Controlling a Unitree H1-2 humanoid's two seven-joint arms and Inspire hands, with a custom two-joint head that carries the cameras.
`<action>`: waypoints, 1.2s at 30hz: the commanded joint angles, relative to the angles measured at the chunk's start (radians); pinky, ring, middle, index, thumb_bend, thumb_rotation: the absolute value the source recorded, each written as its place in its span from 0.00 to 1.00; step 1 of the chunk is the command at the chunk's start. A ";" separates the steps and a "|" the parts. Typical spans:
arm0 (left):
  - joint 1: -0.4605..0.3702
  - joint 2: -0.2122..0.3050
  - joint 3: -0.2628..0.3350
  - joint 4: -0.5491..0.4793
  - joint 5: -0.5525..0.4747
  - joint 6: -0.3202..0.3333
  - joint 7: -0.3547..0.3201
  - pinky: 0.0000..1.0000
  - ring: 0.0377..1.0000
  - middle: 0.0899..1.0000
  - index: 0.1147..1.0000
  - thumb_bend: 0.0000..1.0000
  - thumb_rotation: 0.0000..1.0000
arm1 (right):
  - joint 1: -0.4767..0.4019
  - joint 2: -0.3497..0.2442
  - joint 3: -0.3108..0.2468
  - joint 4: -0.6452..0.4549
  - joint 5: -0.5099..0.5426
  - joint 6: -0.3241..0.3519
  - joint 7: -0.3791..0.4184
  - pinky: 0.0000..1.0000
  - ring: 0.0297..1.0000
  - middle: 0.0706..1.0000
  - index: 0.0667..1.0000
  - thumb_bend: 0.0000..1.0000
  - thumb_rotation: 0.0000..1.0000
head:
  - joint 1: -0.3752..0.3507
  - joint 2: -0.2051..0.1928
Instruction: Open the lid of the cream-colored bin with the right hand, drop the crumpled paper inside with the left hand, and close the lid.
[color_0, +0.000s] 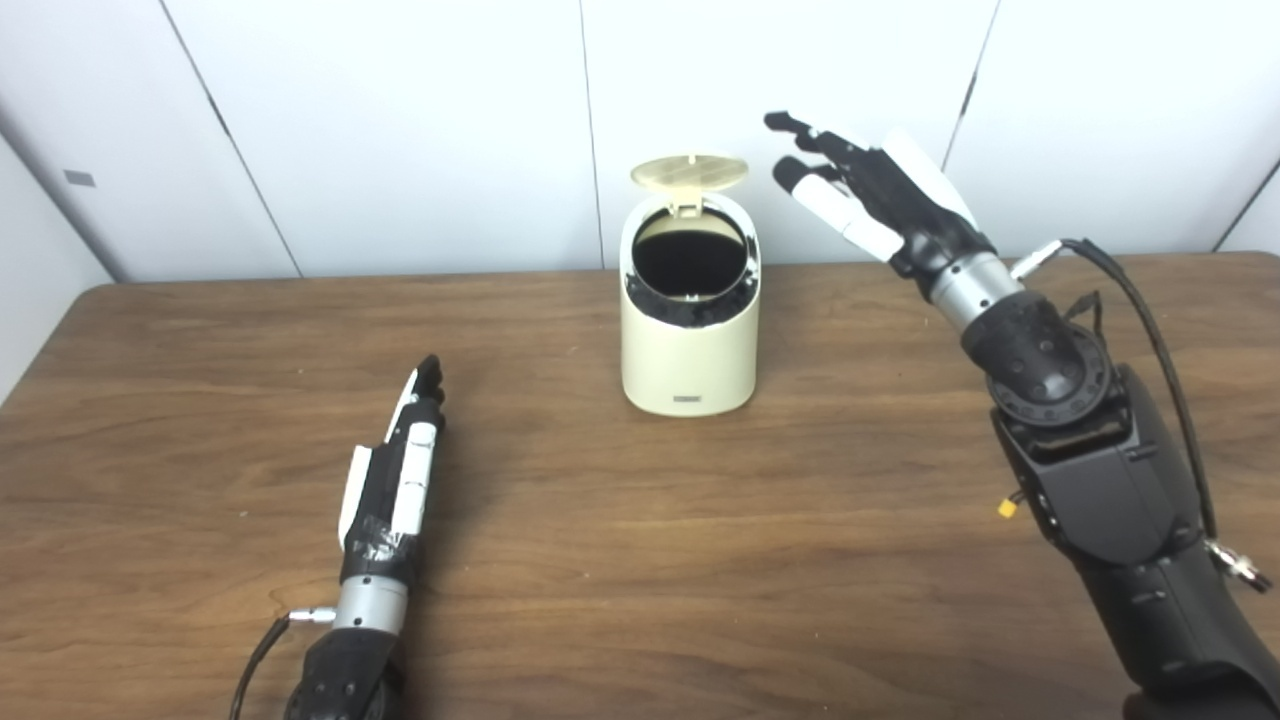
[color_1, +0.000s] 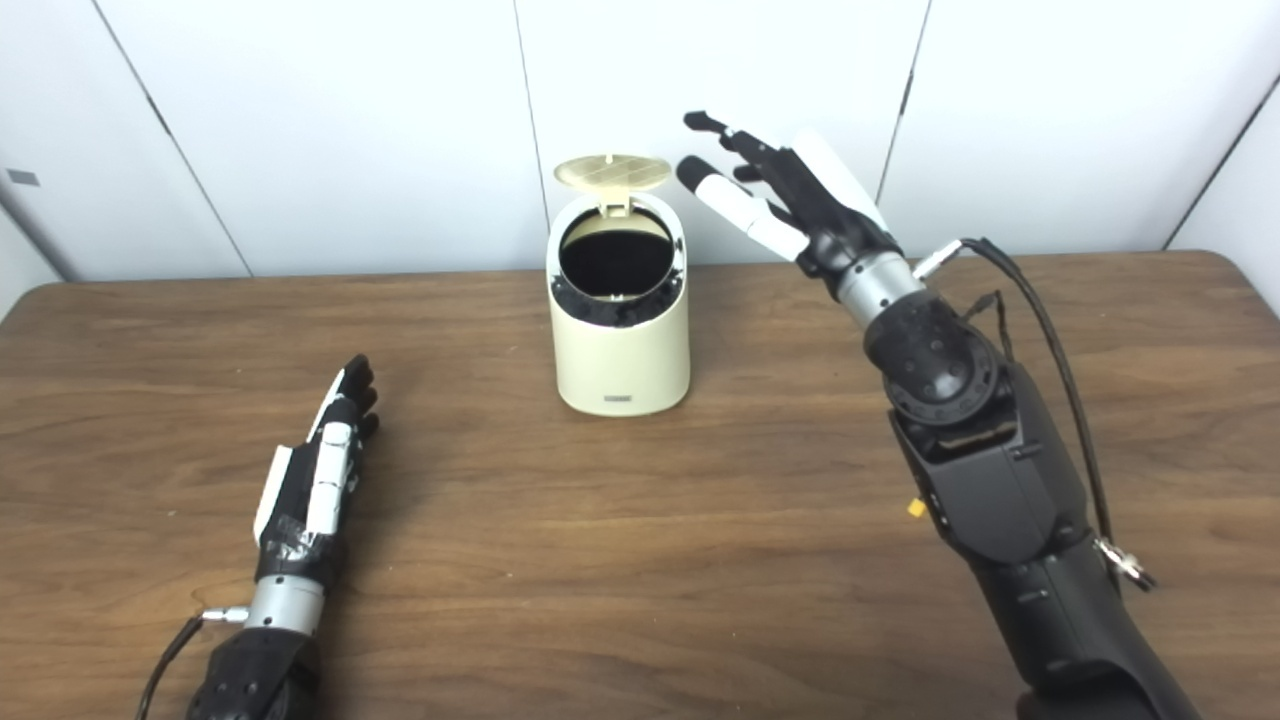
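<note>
left eye view and its twin beside it give us the same scene: a cream-colored bin (color_0: 688, 340) stands upright on a brown wooden table (color_0: 640, 560), toward the far middle, near the white panelled wall (color_0: 400, 120). its lid (color_0: 689, 172) is flipped up on a hinge at the back rim and tilts back toward the wall, so we look straight into the dark round opening. we cannot make out anything inside that opening; it reads as plain black.

our right hand (color_0: 880, 195) is raised in the air to the right of the bin, at about the height of the lid and apart from it. its fingers (color_0: 835, 208) are spread and point left toward the lid, holding nothing, with a clear gap between the fingertips and the lid's edge. a black cable (color_0: 1150, 320) loops along the right forearm.

our left hand (color_1: 320, 455) is held above the table at the near left, well apart from the bin. its fingers are stretched out straight and close together, pointing away from us, and nothing is held in it.

we see no crumpled paper anywhere on the table in either view.
</note>
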 joint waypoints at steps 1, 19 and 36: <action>0.014 0.004 -0.007 0.038 0.001 -0.032 -0.004 1.00 1.00 1.00 1.00 0.51 0.99 | -0.072 -0.008 0.002 -0.008 -0.027 -0.022 0.006 0.90 0.94 0.94 0.90 0.56 1.00 | -0.001 0.001; 0.017 -0.011 -0.014 0.058 -0.009 -0.032 0.005 1.00 1.00 1.00 1.00 0.49 1.00 | -0.091 0.004 0.049 0.052 -0.064 -0.083 0.049 0.89 0.93 0.93 0.89 0.57 1.00 | 0.007 -0.037; 0.007 -0.022 -0.015 0.081 0.000 -0.032 0.019 1.00 1.00 1.00 1.00 0.49 1.00 | -0.055 -0.014 0.073 -0.006 -0.108 -0.074 0.123 0.88 0.93 0.91 0.87 0.54 1.00 | 0.024 -0.044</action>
